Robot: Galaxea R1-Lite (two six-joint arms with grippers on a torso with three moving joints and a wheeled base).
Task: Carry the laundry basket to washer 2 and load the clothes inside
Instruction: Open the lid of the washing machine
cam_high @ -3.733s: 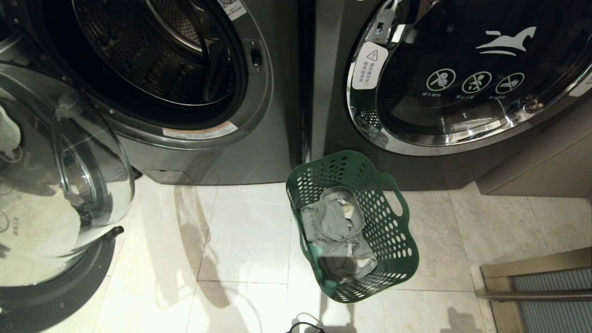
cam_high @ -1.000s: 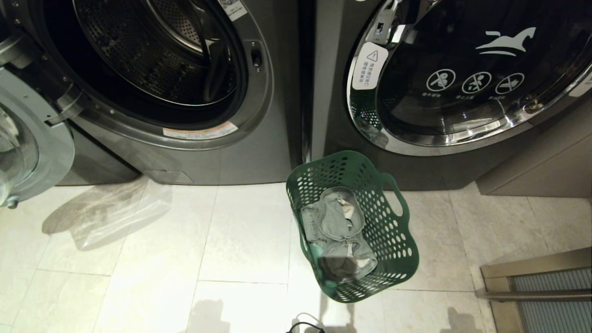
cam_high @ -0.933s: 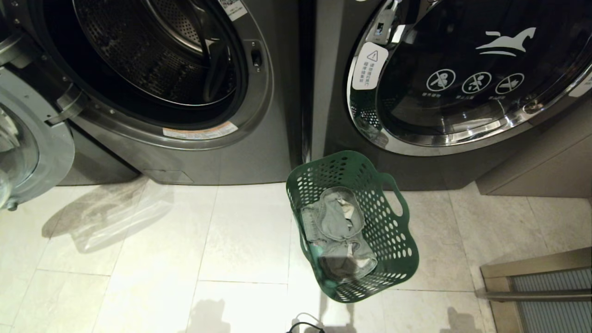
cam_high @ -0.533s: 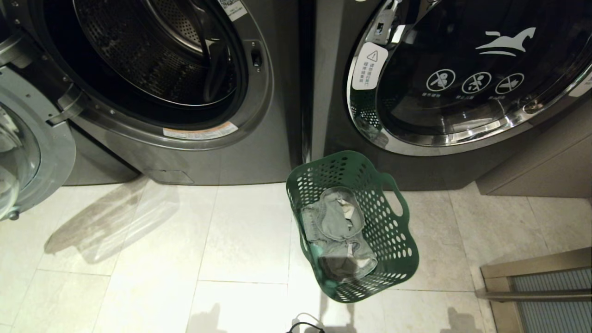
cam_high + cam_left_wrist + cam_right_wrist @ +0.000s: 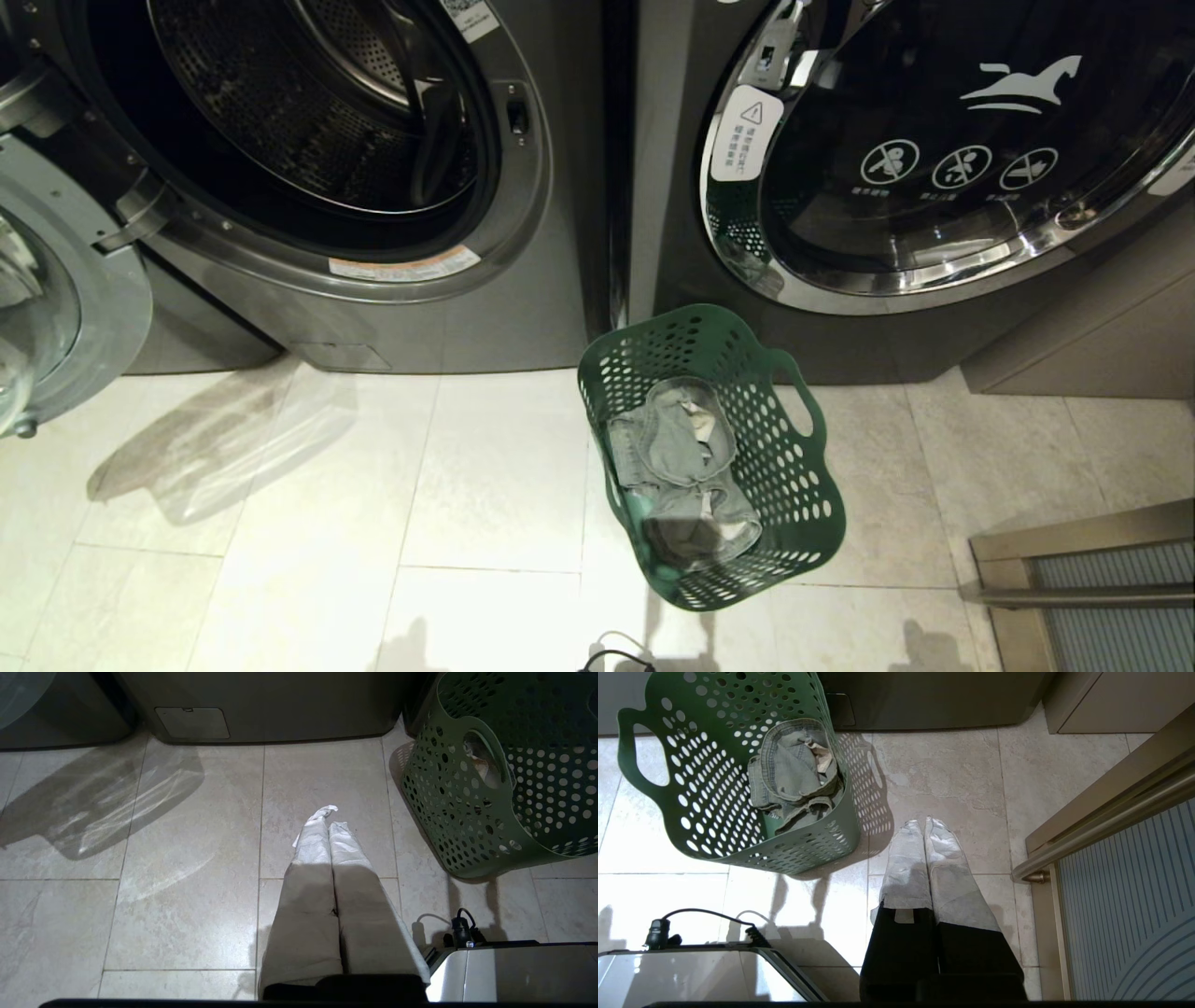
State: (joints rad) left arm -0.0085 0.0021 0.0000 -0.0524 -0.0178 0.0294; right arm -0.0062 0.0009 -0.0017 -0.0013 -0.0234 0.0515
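Nearest to the robot, both arms hang low over the tiled floor [image 5: 485, 467]. The left end effector [image 5: 327, 816] points down at the pale tiles, its two cloth-wrapped fingers pressed together with nothing between them. The right end effector [image 5: 925, 825] is closed in the same way and holds nothing. A black cable [image 5: 705, 914] lies on the floor by the edge of the robot base.

A little farther, the green laundry basket [image 5: 794, 485] stands on the floor between the two arms. In the left wrist view the laundry basket [image 5: 448, 812] is near the closed fingers but apart from them, and in the right wrist view the laundry basket [image 5: 705, 826] is also apart from that end effector. Inside it lies the clothes [image 5: 677, 457], a crumpled grey-green denim piece; the clothes [image 5: 794, 774] rest against the inner wall.

Behind the basket stand two washers side by side. The left washer [image 5: 420, 317] has its round door [image 5: 65, 308] swung open to the far left, and the steel drum [image 5: 280, 93] shows. The right washer [image 5: 672, 261] has its glass door [image 5: 952, 140] closed. The basket is just in front of the right washer, close to the gap between the two.

At the right, a metal door frame [image 5: 1074, 551] meets the floor.
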